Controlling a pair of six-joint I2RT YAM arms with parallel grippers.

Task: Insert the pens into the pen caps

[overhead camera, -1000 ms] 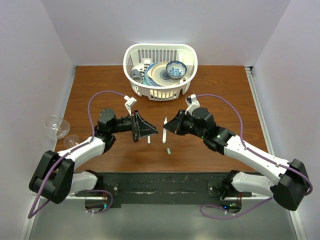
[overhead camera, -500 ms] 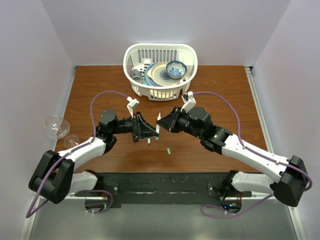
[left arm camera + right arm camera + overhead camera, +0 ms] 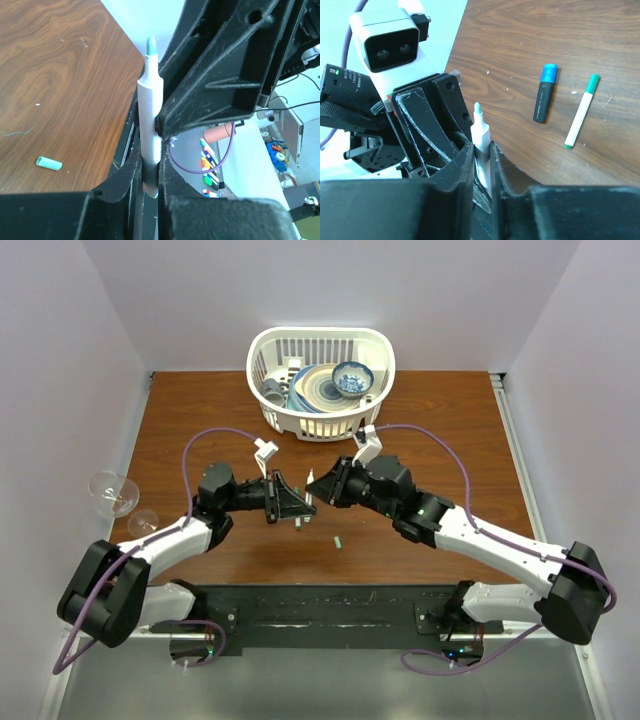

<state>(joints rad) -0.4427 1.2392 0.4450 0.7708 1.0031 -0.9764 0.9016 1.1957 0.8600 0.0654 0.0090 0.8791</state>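
Green cap (image 3: 338, 541) lies loose | basket (image 3: 320, 426): stacked plates (image 3: 318, 390) (blue bowl (image 3: 352, 377) too)

Pen cap (image 3: 338, 541) lies on table (image 3: 450, 440) before basket (image 3: 330, 428).

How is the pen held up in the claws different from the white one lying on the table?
The held pen stands upright, its tip bare; the lying pen rests flat, wearing a green cap. Both are slim and white.
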